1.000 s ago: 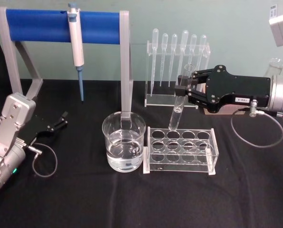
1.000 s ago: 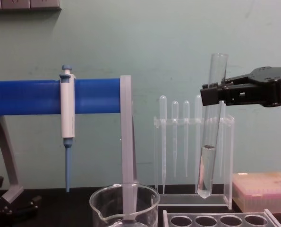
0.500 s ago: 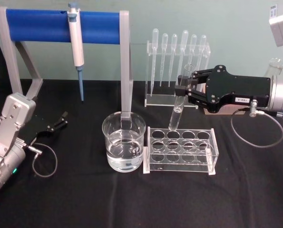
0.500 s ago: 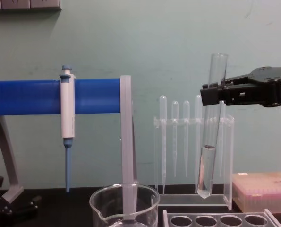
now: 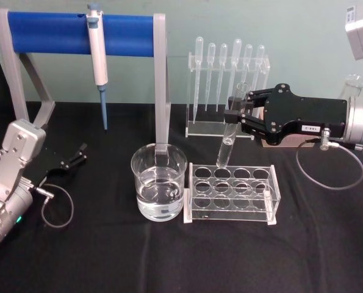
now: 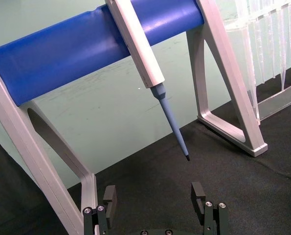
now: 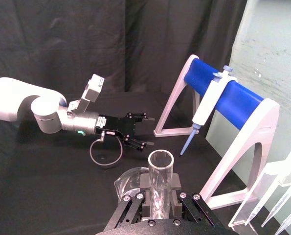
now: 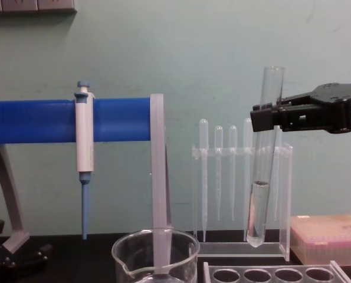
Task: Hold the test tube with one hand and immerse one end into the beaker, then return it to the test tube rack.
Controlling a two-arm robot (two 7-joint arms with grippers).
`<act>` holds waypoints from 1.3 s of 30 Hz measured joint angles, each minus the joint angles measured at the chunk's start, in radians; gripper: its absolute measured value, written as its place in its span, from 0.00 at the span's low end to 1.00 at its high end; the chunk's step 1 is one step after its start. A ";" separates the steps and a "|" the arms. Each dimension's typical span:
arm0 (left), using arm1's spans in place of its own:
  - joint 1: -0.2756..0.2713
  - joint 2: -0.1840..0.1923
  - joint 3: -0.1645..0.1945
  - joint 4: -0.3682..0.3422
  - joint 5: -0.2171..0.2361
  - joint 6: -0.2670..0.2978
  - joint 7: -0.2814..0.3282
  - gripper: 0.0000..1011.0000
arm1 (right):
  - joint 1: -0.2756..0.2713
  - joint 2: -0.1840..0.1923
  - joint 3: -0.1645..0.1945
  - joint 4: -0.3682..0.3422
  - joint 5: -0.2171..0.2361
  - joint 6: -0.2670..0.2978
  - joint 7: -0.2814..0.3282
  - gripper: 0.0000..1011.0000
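We see the right end effector [image 5: 235, 116] clamped on the test tube [image 5: 228, 139] just below its rim. The tube tilts slightly, with liquid in its lower part and its round end hanging just above the rack [image 5: 230, 194]. The rack sits at three o'clock of the beaker [image 5: 159, 183]. Out at nine o'clock, the left end effector [image 5: 71, 160] sits with fingers apart, holding nothing.

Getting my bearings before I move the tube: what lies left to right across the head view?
left gripper, parked open → pipettor → beaker → test tube, clamped in the right gripper reaching in from the right
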 joint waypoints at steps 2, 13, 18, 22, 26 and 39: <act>0.000 0.000 0.000 0.000 0.000 0.000 0.000 0.99 | 0.000 0.000 0.000 0.000 0.000 0.000 0.000 0.23; 0.000 0.000 0.000 0.000 0.000 0.000 0.000 0.99 | 0.000 0.000 0.000 0.000 0.000 0.000 0.000 0.23; 0.000 0.000 0.000 0.000 0.000 0.000 0.000 0.99 | 0.000 0.000 0.000 0.000 0.000 0.000 0.000 0.23; 0.000 0.000 0.000 0.000 0.000 0.000 0.000 0.99 | 0.000 0.000 0.000 0.000 0.000 0.000 0.000 0.23; 0.000 0.000 0.000 0.000 0.000 0.000 0.000 0.99 | 0.000 0.000 0.000 0.000 0.000 0.000 0.000 0.23; 0.000 0.000 0.000 0.000 0.000 0.000 0.000 0.99 | 0.000 0.000 0.000 0.000 0.000 0.000 0.000 0.23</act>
